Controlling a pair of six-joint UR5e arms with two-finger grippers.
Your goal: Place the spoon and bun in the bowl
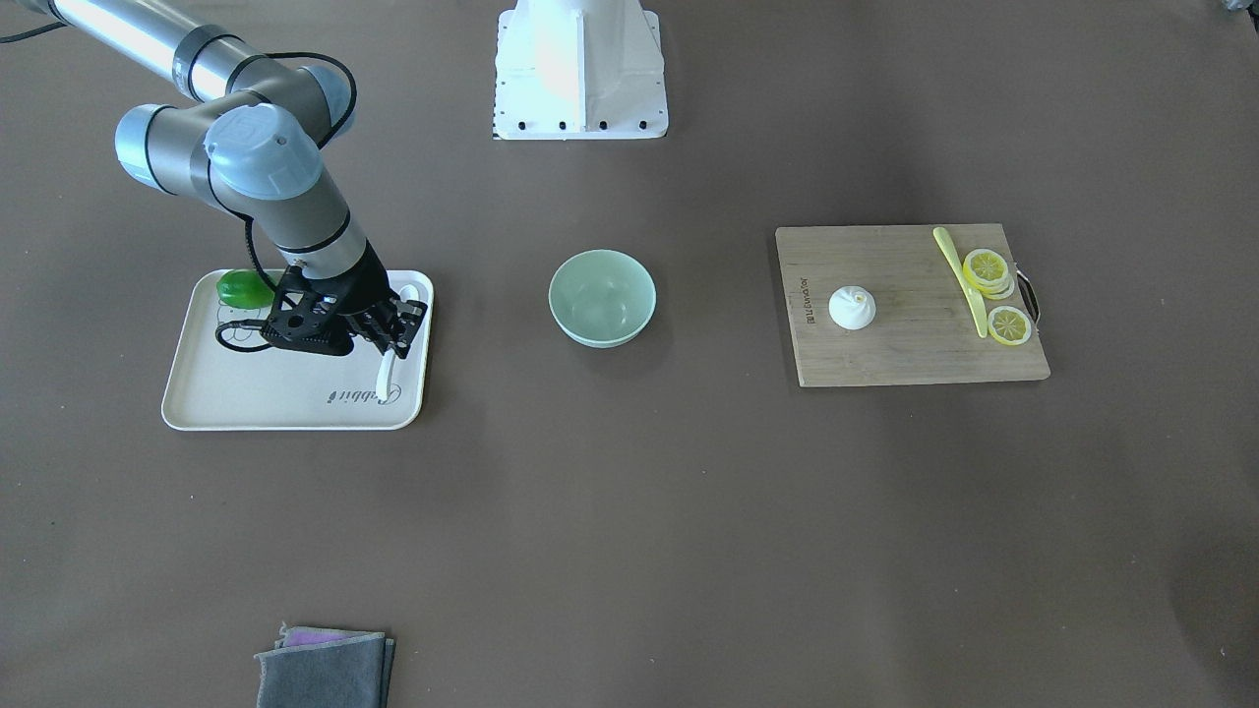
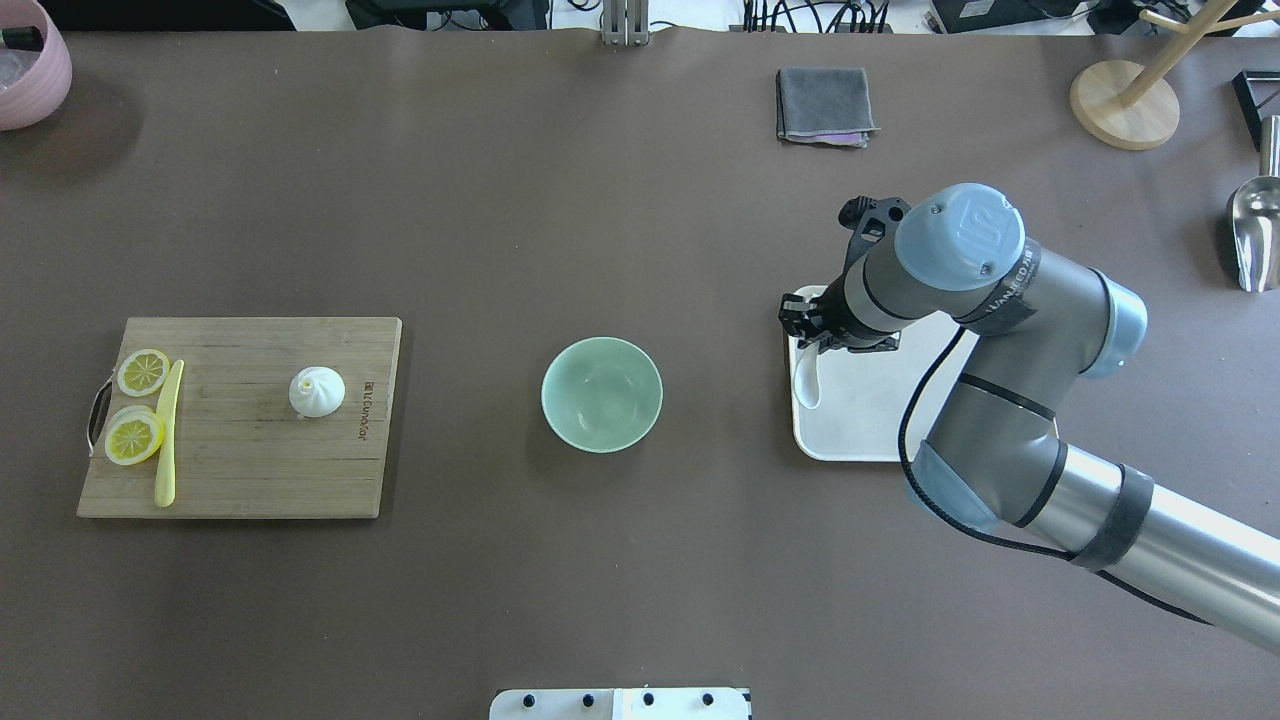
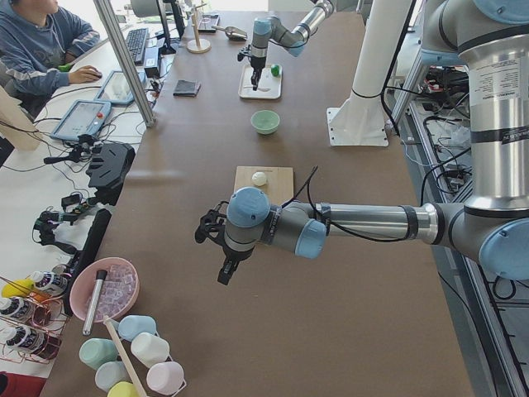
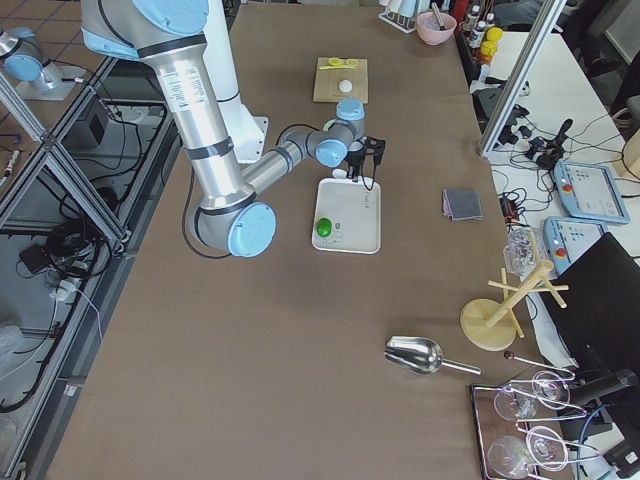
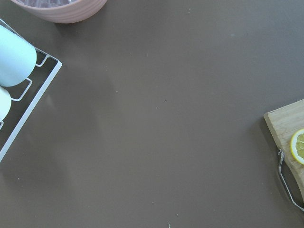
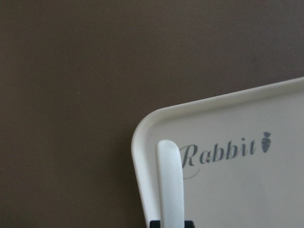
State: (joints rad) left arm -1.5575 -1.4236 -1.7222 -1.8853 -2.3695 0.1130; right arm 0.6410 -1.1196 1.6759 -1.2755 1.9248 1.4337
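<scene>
The white spoon is held just over the edge of a white tray nearest the bowl. My right gripper is closed on the spoon. In the right wrist view the handle runs out from between the fingers, which sit close against it. The mint-green bowl stands empty in the middle of the table. The white bun sits on a wooden cutting board, far from both grippers. My left gripper shows only in the exterior left view, hanging above the table. I cannot tell if it is open or shut.
A green pepper lies on the tray behind the right wrist. Lemon slices and a thin yellow knife lie on the board. A folded grey cloth lies at the table's operator side. A pink bowl and a cup rack show below the left wrist.
</scene>
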